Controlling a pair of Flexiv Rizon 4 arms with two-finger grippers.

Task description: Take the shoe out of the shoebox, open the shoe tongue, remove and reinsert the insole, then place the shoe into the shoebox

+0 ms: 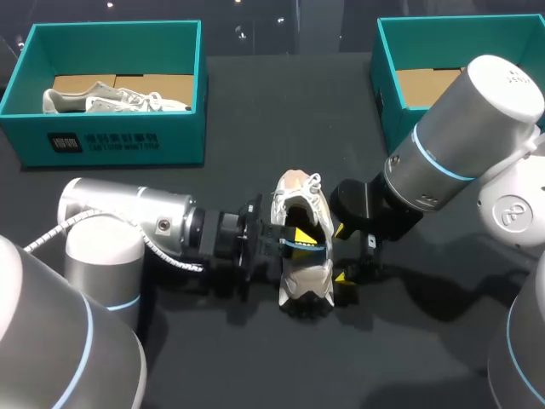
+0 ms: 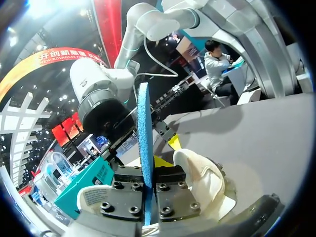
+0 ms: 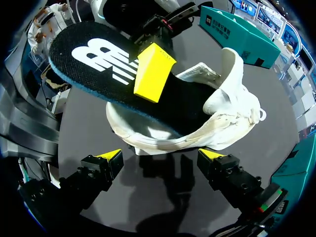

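Shoe (image 1: pixel 303 204), white and laced, lay near the middle of the dark surface (image 1: pixel 255 119), between your two arms and well apart from both teal boxes at the far edge. Your left gripper (image 1: pixel 289 241) reached in from the left and was closed on the insole (image 3: pixel 98 64). One yellow fingertip (image 3: pixel 153 71) pressed on its black, logo-printed top and the other finger was under it. In the left wrist view the blue edge of the insole ran straight out between the two pads. One end of the insole sat inside the shoe's opening and the printed end stuck out past it. Your right gripper (image 3: pixel 162 158) stood just beside the shoe on the other side, its fingers spread wide and holding nothing, with the shoe ahead of them. The left shoebox (image 1: pixel 183 111) held pale shoes (image 1: pixel 111 100). The right shoebox (image 1: pixel 387 77) showed only its cardboard floor where your right arm did not cover it.
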